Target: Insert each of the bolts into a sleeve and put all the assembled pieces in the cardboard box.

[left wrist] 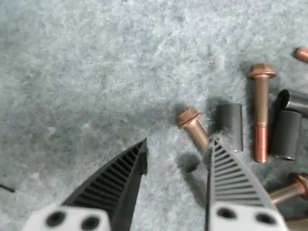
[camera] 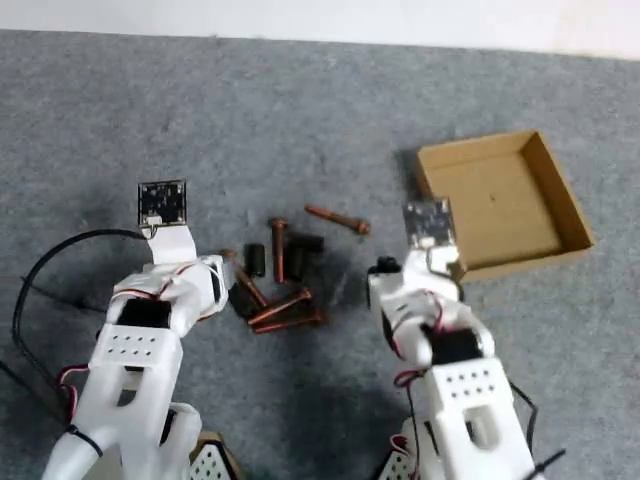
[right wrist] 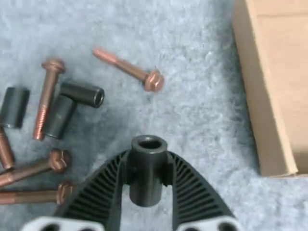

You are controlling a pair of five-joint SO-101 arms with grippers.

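- A black sleeve (right wrist: 146, 185) is being squeezed tight by the right gripper (right wrist: 147, 161). Its fingers are closed on both sides of it.
- The sleeve is being held upright, with its open hole showing at the end.
- In the high view, this gripper and its sleeve are being held just right of the middle of the frame, near the lower left corner of the cardboard box (camera: 480, 150).
- The box is sitting at the upper right of the high view, on the grey mat (camera: 300, 100).
- The left gripper (left wrist: 178, 161) is being held partly open, and nothing is being gripped by it.
- One bolt (left wrist: 195, 127) is lying on the mat between the open fingers, close to one finger (left wrist: 226, 178).
- More copper bolts and four black sleeves (camera: 256, 259) are lying loose in the middle of the high view, between the two arms.
- One lone bolt (camera: 337, 218) is lying a bit apart, up and to the right of the pile.
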